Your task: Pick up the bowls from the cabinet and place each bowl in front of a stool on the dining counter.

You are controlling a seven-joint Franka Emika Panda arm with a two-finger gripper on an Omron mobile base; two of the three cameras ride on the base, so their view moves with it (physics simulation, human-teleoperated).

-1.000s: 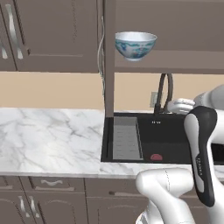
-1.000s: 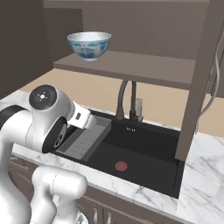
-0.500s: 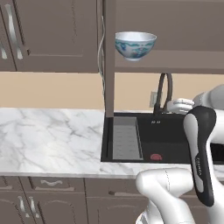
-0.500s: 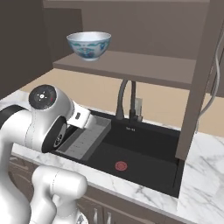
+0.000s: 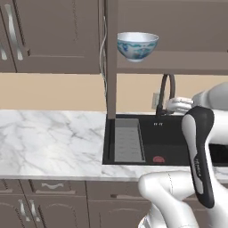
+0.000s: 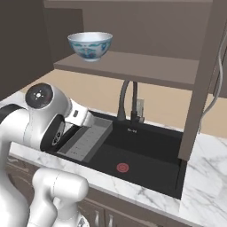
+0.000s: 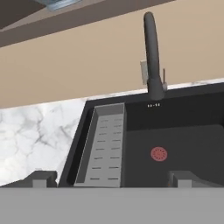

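Observation:
One white bowl (image 5: 137, 46) with blue patterns stands upright on the inner shelf (image 6: 133, 66) of the open dark cabinet (image 5: 178, 18), near the shelf's front edge. The same bowl (image 6: 90, 45) is well above and beyond my hand. My gripper (image 7: 113, 179) hangs over the black sink, below the shelf, pointing mostly forward. It is open, with nothing between its fingertips (image 7: 41, 178). My hand (image 5: 178, 105) sits well short of the faucet. The stool and the dining counter are out of view.
A black sink (image 5: 147, 140) with a grey draining tray (image 7: 103, 144) and a red drain lies under the cabinet. A tall black faucet (image 7: 151, 52) rises behind it. The marble worktop (image 5: 49, 138) runs left, below closed wall doors (image 5: 53, 35). Drawers (image 5: 44, 187) sit beneath it.

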